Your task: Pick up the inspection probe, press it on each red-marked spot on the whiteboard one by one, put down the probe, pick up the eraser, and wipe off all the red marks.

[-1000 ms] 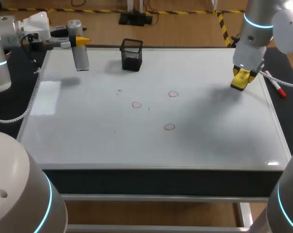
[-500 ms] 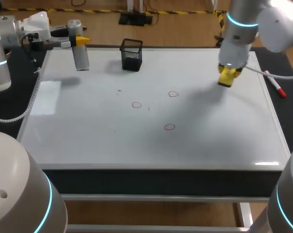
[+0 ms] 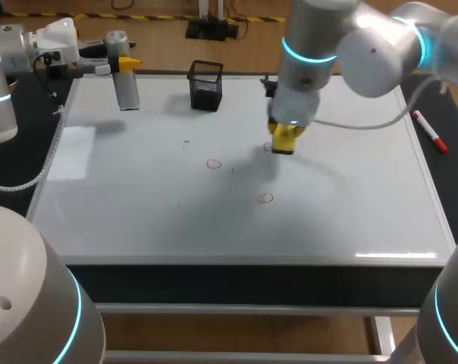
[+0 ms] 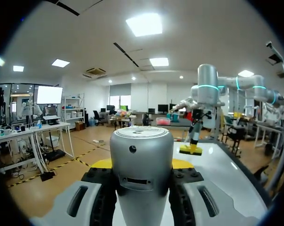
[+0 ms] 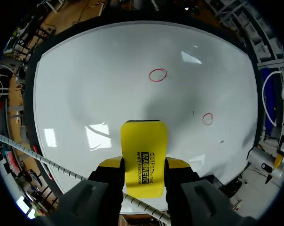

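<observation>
Right gripper (image 3: 283,138) is clenched on the yellow eraser (image 3: 284,145), one finger on each long side, as the right wrist view confirms. We see the eraser over the middle of the whiteboard (image 3: 138,197), at the far red mark (image 3: 268,149), which it partly covers in the head view. We see that the eraser is raised above the board surface.

Two further red marks are fully visible: the left red mark (image 3: 213,163) and the near red mark (image 3: 265,199). Both lie apart from the eraser.

Left gripper (image 3: 121,65) is grasping the inspection probe (image 3: 125,91), a grey cylinder. In the left wrist view the probe fills the gap between both fingers. We see it upright at the far left corner of the whiteboard, well apart from all red marks.

A black mesh pen holder (image 3: 205,85) stands upright on the far edge of the whiteboard, between the probe and the right arm. A red marker (image 3: 428,133) lies on the dark tabletop (image 3: 450,121), just beside the right edge of the whiteboard.
</observation>
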You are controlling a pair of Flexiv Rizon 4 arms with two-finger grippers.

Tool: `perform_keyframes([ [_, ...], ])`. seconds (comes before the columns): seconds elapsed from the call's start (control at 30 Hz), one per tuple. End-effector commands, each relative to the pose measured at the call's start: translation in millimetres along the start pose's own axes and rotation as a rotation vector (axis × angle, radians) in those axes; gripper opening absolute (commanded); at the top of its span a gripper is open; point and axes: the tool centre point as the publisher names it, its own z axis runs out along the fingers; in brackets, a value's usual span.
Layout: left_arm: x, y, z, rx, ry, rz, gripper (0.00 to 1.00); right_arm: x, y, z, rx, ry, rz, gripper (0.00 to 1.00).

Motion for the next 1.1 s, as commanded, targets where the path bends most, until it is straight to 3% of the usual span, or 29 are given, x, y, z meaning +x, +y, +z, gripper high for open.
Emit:
perform_keyframes([
  [0.03, -0.4, -0.4, 0, 0.001, 0.001, 0.001, 0.00, -49, -2, 19, -0.027, 0.030, -0.034, 0.00],
  [0.27, -0.4, -0.4, 0, 0.001, 0.001, 0.001, 0.00, -111, 17, 32, -0.028, 0.043, -0.105, 0.00],
  [0.47, -0.4, -0.4, 0, 0.001, 0.001, 0.001, 0.00, -140, 24, 44, -0.016, 0.080, -0.125, 0.00],
  [0.8, -0.4, -0.4, 0, 0.001, 0.001, 0.001, 0.00, -175, 34, 57, 0.013, 0.115, -0.182, 0.00],
  [1.1, -0.4, -0.4, 0, 0.001, 0.001, 0.001, 0.00, -184, 36, 65, -0.004, 0.108, -0.198, 0.00],
])
